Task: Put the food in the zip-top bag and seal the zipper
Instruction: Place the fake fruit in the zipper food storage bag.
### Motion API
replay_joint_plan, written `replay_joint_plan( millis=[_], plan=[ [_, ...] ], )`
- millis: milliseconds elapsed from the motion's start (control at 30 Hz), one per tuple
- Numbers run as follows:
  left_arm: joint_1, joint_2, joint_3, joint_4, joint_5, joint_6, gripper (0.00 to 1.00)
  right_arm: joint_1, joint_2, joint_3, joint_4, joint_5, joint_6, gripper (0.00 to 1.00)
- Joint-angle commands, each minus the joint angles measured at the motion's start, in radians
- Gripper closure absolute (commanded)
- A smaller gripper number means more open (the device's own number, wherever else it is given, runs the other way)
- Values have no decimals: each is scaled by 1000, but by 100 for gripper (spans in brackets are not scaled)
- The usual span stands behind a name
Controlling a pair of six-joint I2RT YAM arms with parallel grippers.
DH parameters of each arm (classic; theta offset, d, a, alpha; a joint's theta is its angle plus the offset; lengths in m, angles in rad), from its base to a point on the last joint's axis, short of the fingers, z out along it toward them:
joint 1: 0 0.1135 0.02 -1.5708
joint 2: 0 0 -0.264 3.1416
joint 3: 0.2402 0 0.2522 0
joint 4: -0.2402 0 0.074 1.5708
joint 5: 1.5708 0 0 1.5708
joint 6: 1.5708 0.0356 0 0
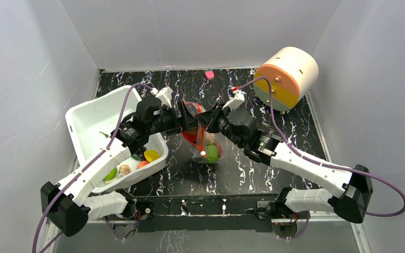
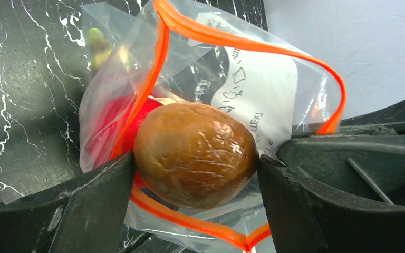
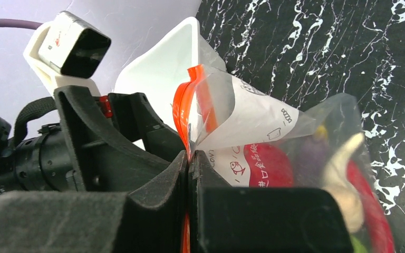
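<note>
The zip-top bag (image 1: 205, 143) hangs between my two grippers above the table, its mouth held wide. My right gripper (image 3: 190, 158) is shut on the orange-red zipper (image 3: 182, 105) at one edge of the mouth. My left gripper (image 2: 196, 174) stands open at the mouth, with a brown egg-shaped food (image 2: 195, 155) between its fingers, just inside the zipper loop (image 2: 242, 45). A thin gap shows at the right finger. Inside the bag lie a red apple (image 3: 266, 163), a green round fruit (image 1: 212, 154) and other pieces, partly hidden by the white label (image 3: 253, 116).
A white tub (image 1: 92, 113) sits to the left with a yellow piece (image 1: 151, 155), a green piece (image 1: 111, 173) and other toy food. An orange-and-cream cylinder (image 1: 285, 76) lies at the back right. A small pink thing (image 1: 209, 75) rests by the back wall.
</note>
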Motion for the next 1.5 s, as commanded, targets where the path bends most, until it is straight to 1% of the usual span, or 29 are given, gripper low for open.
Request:
replay_joint_plan(
  millis=[0, 100, 267, 467, 500, 533, 667, 733, 867, 967, 1200, 1333, 1467],
  plan=[
    [-8, -53, 24, -19, 39, -29, 16, 7, -33, -14, 86, 13, 16, 100],
    [-8, -75, 26, -28, 31, -32, 17, 7, -42, -25, 83, 28, 12, 100],
    [-9, -80, 56, -71, 4, -22, 24, 6, -50, -35, 74, 42, 9, 100],
    [-9, -86, 75, -130, -52, 11, 25, 5, -53, -37, 71, 49, 13, 100],
    [-8, -75, 73, -133, -67, 18, 27, 7, -53, -39, 75, 47, 16, 100],
    [-8, -69, 72, -127, -66, 18, 26, 6, -52, -39, 78, 43, 17, 100],
    [-8, -59, 48, -42, -12, 10, 16, 7, -46, -40, 78, 33, 18, 100],
    [-8, -56, 37, 4, 11, 1, 14, 7, -47, -43, 78, 33, 19, 100],
    [-8, -38, 36, 32, 27, -3, 12, 6, -52, -44, 78, 32, 18, 100],
    [-9, -30, 46, 22, 16, 6, 12, 6, -54, -43, 78, 32, 18, 100],
    [-9, -34, 87, -75, -77, 64, 12, 6, -62, -44, 70, 48, 18, 100],
    [-8, -43, 83, -79, -118, 102, 14, 6, -63, -52, 68, 3, 50, 100],
    [-8, -25, 89, -91, -114, 128, 17, 7, -70, -85, 65, -14, 86, 100]
  ],
)
